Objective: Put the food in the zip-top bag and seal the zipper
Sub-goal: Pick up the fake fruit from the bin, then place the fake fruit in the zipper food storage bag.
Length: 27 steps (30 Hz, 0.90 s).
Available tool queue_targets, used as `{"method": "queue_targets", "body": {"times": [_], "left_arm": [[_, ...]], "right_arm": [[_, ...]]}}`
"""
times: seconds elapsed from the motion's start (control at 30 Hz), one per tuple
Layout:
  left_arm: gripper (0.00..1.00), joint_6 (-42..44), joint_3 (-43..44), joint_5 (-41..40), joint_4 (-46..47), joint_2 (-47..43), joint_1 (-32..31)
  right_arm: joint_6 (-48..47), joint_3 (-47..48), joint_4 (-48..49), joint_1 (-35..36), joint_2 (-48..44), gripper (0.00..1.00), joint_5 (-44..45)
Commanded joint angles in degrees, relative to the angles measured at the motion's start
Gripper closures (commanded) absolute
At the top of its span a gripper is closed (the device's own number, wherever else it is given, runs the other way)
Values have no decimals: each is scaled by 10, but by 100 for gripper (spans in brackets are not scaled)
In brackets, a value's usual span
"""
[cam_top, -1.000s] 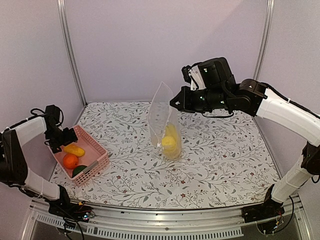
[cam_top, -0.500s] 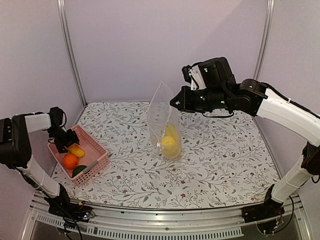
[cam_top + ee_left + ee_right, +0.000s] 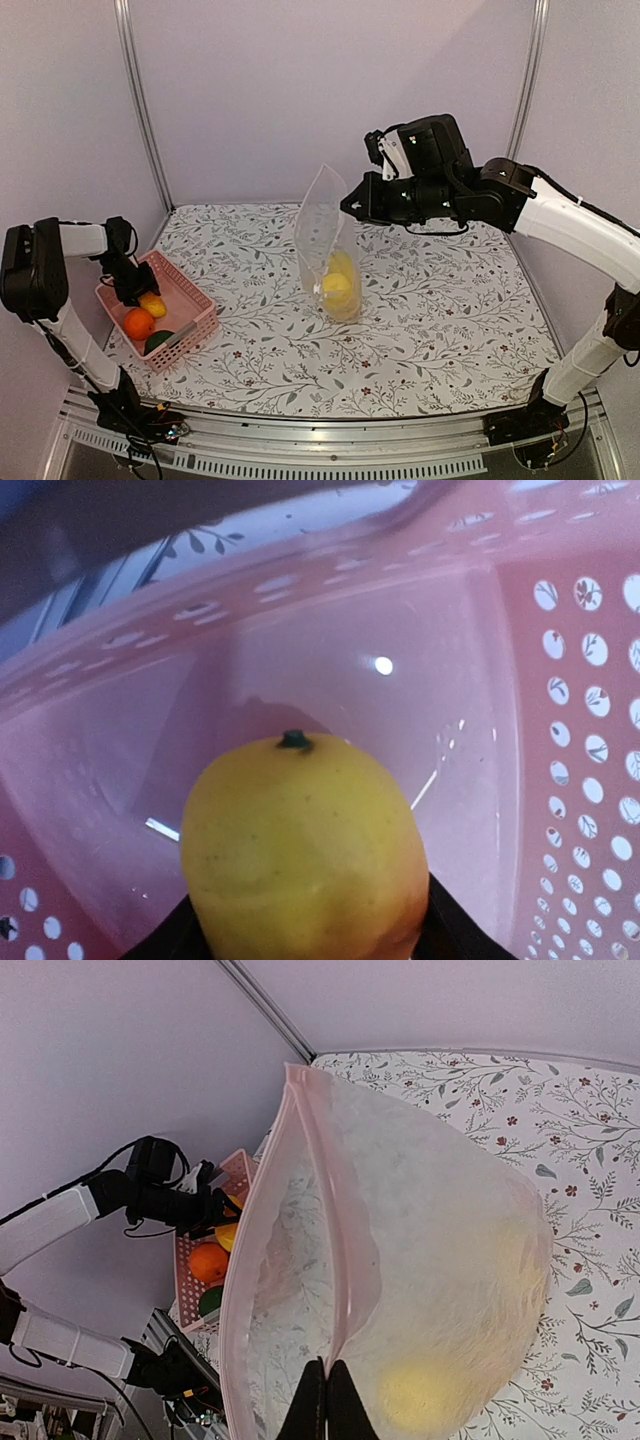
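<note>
The zip-top bag (image 3: 322, 235) hangs from my right gripper (image 3: 325, 1400), whose two fingers are pressed together on the bag's rim, right where the zipper (image 3: 336, 1215) shows as a pink-tinted strip. From that pinch the strip runs up the mouth edge, and the other lip bows away to the left, so the mouth gapes unsealed. The bag stands upright near the middle of the floral table (image 3: 450, 320), its bottom resting on the cloth, with yellow fruits (image 3: 339, 284) piled in its lower end.

My left gripper (image 3: 133, 291) is down inside the pink basket (image 3: 188, 338) at the near left of the table, well apart from the bag. In the left wrist view its dark fingers (image 3: 165, 942) sit against both sides of a yellow lemon-like fruit (image 3: 305, 850), clamped on it, stem end pointing away from the camera toward the basket's far wall. Just nearer in the basket lie the orange (image 3: 139, 323) and, beside it to the right, the dark green piece (image 3: 158, 341).
</note>
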Motion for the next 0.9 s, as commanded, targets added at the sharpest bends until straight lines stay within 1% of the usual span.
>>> {"method": "queue_targets", "body": {"times": [0.0,0.1,0.27,0.5,0.6,0.7,0.87], "left_arm": [[47,12,12,-6,-7,-10,4],[52,15,6,-5,-7,-28,4],[54,12,-2,-4,-1,-77,-6],[54,9,-27,11,27,-206,-16],[54,9,-39,32,34,-267,-27],[54,14,-41,60,38,-306,-57],[54,6,-28,90,43,-354,-135]], "right_arm": [[1,-11,9,1,-22,100,8],[2,-10,10,1,-22,100,9],[3,-8,4,1,-22,100,15],[3,5,-24,1,-22,100,23],[2,7,-31,1,-25,100,24],[2,9,-32,1,-24,100,27],[1,23,-41,1,-15,100,26]]}}
